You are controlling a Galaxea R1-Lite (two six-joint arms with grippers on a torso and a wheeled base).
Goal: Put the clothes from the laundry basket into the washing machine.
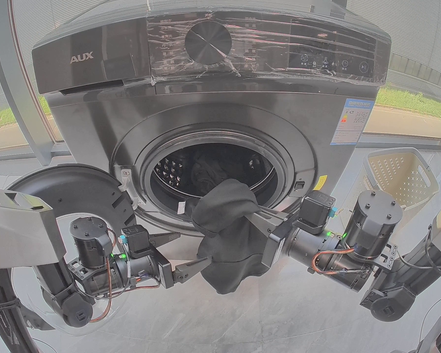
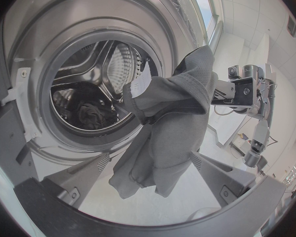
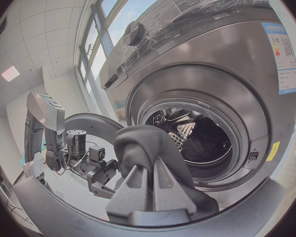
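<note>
Dark garment [image 1: 228, 241] in right end effector [image 1: 254, 216]

Both arms are black and dark grey. At lower left of the head view, the left arm [image 1: 90, 270] has a silver-grey angular shell, a stubby black cylinder, a thin orange cable and a green light. The left gripper [image 1: 193, 247] has wedge-shaped grey fingers [image 2: 88, 175] with ridged pads. At lower right, the right arm [image 1: 372, 251] shows a larger black cylinder, a looped orange cable and a screwed bracket. The right gripper [image 3: 151, 176] has triangular grey fingers.
</note>
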